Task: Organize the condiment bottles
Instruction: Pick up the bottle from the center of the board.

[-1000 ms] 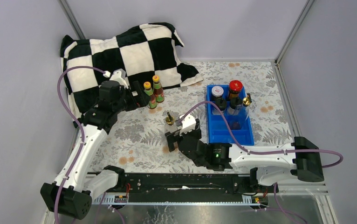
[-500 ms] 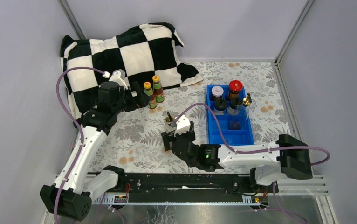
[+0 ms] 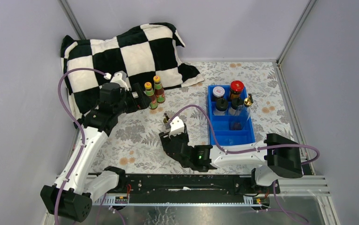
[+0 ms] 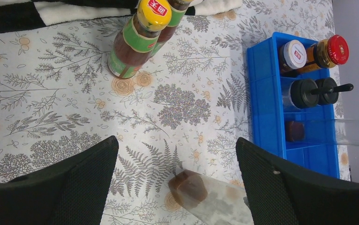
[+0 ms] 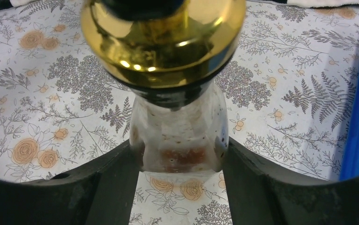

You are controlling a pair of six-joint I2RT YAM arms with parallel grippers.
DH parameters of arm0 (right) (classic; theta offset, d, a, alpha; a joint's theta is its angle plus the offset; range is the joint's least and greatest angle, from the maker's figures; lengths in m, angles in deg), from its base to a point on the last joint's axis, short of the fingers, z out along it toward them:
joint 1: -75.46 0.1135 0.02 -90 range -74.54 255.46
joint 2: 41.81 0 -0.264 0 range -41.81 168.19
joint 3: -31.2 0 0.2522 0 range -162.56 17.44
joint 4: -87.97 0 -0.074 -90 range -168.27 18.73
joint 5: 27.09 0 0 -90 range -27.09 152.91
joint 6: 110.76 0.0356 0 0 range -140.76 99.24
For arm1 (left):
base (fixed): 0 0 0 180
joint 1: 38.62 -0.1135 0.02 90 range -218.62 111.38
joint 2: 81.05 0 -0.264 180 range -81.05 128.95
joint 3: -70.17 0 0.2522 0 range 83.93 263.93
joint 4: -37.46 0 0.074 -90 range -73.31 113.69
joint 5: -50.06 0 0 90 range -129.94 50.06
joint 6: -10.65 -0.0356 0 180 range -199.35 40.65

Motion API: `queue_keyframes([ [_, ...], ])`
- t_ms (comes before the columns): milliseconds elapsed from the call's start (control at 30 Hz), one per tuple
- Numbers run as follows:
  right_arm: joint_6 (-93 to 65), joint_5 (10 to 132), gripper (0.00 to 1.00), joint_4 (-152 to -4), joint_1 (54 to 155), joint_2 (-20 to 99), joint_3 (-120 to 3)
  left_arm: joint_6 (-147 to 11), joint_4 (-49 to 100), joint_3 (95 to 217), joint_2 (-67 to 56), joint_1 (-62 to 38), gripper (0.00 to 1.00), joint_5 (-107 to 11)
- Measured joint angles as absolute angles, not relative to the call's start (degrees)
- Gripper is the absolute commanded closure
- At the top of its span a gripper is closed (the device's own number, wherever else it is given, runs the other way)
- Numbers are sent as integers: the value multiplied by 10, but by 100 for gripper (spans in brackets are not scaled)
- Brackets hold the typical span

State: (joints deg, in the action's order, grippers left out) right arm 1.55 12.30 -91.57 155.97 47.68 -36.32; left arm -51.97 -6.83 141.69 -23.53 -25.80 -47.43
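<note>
**Right gripper.** The right gripper (image 5: 181, 150) is set around the lower body of a clear gold-spouted bottle (image 5: 177, 136). Its 2 fingers (image 5: 107, 187) are closing on opposite sides of the glass, so the claw is recorded as not yet clamped on this bottle. The bottle is upright on the floral table cover (image 3: 135, 136), at mid-table, left of the blue tray (image 3: 229, 137) and apart from it. A brown residue is seen at its base.

**Left gripper.** The left gripper (image 4: 175, 145) is held with its fingers wide apart and nothing between them. It is positioned just beside the 2 orange-capped sauce bottles (image 3: 153, 93), on their left in the top view, without contact.

**Orange-capped bottles.** Both are upright and close together on the table cover, at the edge of the checkered cushion (image 3: 130, 51).

**Tray contents.** 5 containers are held in the tray:
- The white-lidded jar (image 4: 295, 52) and the red-lidded jar (image 4: 330, 50) are side by side in the far compartment.
- The 2 black-capped shakers (image 4: 314, 92) are side by side in the next compartment.
- A 2nd gold-spouted bottle (image 3: 248, 101) is upright at the tray's right side; its base is seen in the 3rd compartment.
</note>
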Motion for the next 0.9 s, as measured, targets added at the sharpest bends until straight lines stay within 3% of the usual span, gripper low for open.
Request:
queue_keyframes([
  [67,15,121,33,-918,1559,478,-363,-522,-68,1414,-235,-258,1,-474],
  [167,15,116,48,-921,1557,481,-363,-523,-69,1412,-235,-258,1,-474],
  [267,14,113,53,-923,1555,481,-363,-523,-69,1411,-235,-258,1,-474],
  [900,-52,87,54,-891,1552,428,-361,-523,-69,1410,-235,-258,1,-474],
])
